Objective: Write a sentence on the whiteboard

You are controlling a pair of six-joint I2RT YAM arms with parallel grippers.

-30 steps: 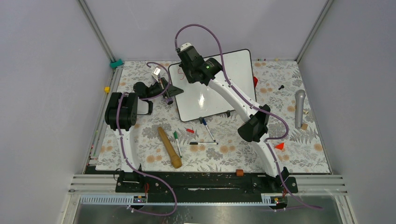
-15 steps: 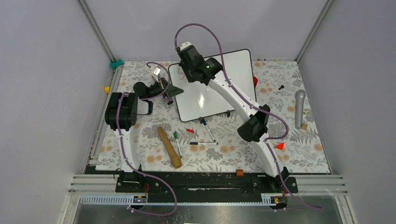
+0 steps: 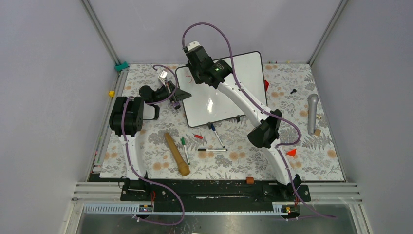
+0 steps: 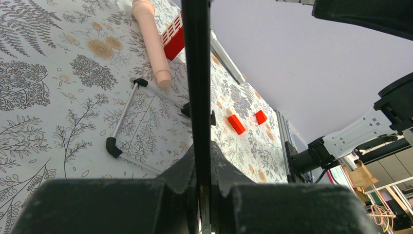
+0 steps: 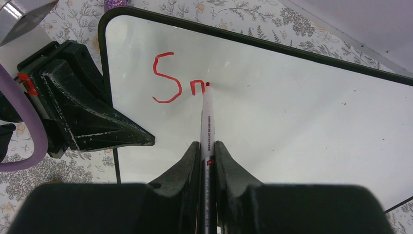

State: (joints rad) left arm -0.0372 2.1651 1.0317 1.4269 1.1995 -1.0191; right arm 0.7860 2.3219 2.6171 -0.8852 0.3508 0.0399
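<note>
The whiteboard (image 3: 229,95) lies tilted on the patterned table, a white board with a thin black frame. My left gripper (image 3: 185,93) is shut on the frame (image 4: 196,73) at the board's left edge; it also shows in the right wrist view (image 5: 97,117). My right gripper (image 5: 208,144) is shut on a white marker (image 5: 207,117), whose red tip touches the board near its top-left corner. Of the sentence (image 5: 170,83), a red "S" and the start of a following letter are written beside the tip.
A wooden pestle-like stick (image 3: 176,153), a green marker (image 3: 184,145), two pens (image 3: 216,135) (image 3: 212,149) and a red cap (image 3: 197,136) lie in front of the board. A microphone (image 3: 312,113) lies at the right. Red blocks (image 4: 236,124) lie beyond the left gripper.
The right gripper with the marker has crept slightly toward the far edge of the board. The left arm and the board have stayed in place.
</note>
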